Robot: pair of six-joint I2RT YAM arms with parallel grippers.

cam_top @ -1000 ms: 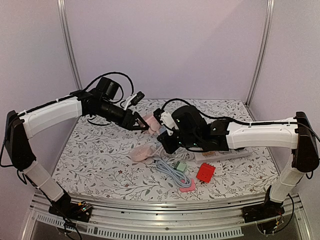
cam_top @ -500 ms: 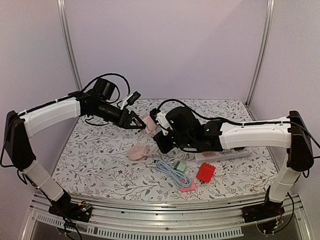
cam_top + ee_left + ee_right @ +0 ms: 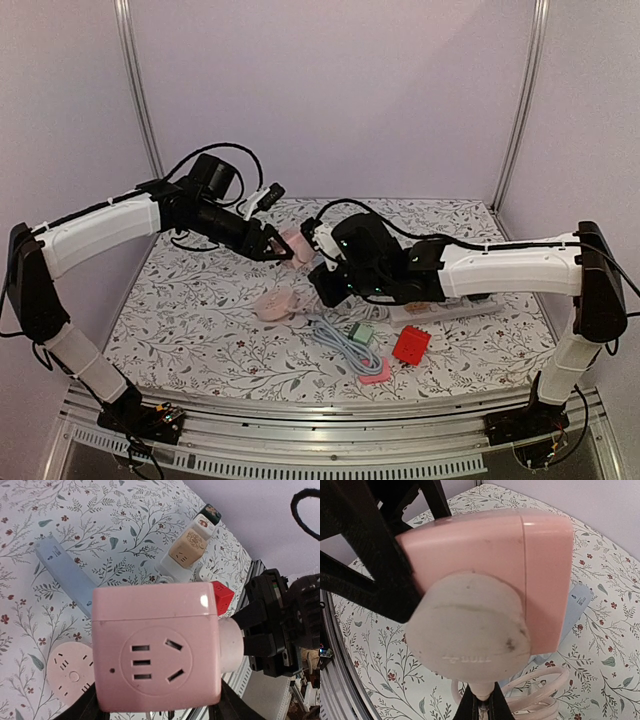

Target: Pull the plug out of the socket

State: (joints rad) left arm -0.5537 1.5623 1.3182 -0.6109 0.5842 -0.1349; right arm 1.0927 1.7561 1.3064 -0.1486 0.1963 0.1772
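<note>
There is one pink cube socket (image 3: 157,650) and one round cream plug (image 3: 230,645), and both are held up in the air over the middle of the flowered surface (image 3: 200,310). The plug sits flush against the cube's side face, not yet out of it.

On the surface below lie one round pink socket (image 3: 275,303), one coiled grey-blue cable (image 3: 340,345), one small green piece (image 3: 361,332), one red block (image 3: 411,344), one flat pink piece (image 3: 375,373) and one white power strip (image 3: 455,308). The left wrist view also shows one beige cube adapter (image 3: 187,545) standing on that strip.

The left arm reaches in from the left, stretched nearly level, and the left hand (image 3: 283,248) is clamped on the pink cube socket, its dark fingers on two opposite sides. The right arm comes in from the right, forearm low and level, its wrist turned toward the left arm. The right hand (image 3: 250,639) grips the plug at its outer end, with black fingers above and below. The two hands face each other, almost touching.
</note>
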